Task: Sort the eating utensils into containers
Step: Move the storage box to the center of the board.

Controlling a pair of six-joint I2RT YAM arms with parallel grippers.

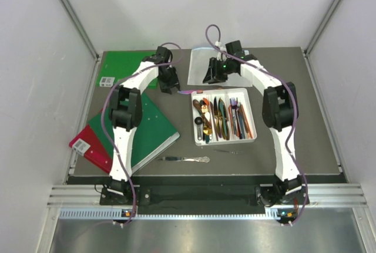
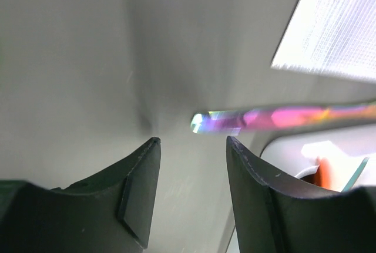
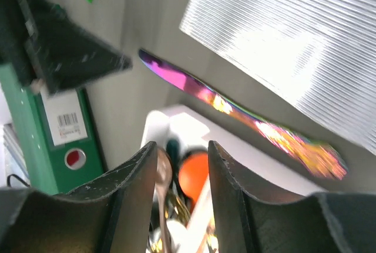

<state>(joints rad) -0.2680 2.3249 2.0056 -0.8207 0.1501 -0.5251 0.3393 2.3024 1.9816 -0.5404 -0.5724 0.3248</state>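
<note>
From above, my left gripper [image 1: 170, 83] and right gripper [image 1: 211, 76] hang over the far part of the table, either side of a rainbow knife [image 1: 191, 91]. The knife lies flat on the table just behind the far rim of the white tray [image 1: 255, 130], not yet in it. Most of the cutlery lies in the tray's long slots. A silver knife [image 1: 183, 159] lies apart near the front edge, beside the green books [image 1: 153, 124].

Through my left wrist, my fingers [image 2: 141, 176] stand apart with nothing between them. The knife's tip [image 2: 202, 122] lies just ahead of the gap and a little toward my right finger. The tray corner [image 2: 294, 144] is close beside it.

Through my right wrist, these fingers [image 3: 138, 182] are apart too, and I see nothing clamped. The spoon [image 3: 163, 171] showing in the gap looks to lie in the tray below. The knife [image 3: 235, 109] runs slantwise between the tray and a ribbed white sheet [image 3: 282, 36].

I judge the left hand is the one to take it. I should centre the gap on the tip, come down until both fingers reach the table, and grip across the thin blade. It is flat and slick, so a shallow pinch may slip, and the tray rim is near enough to knock.
</note>
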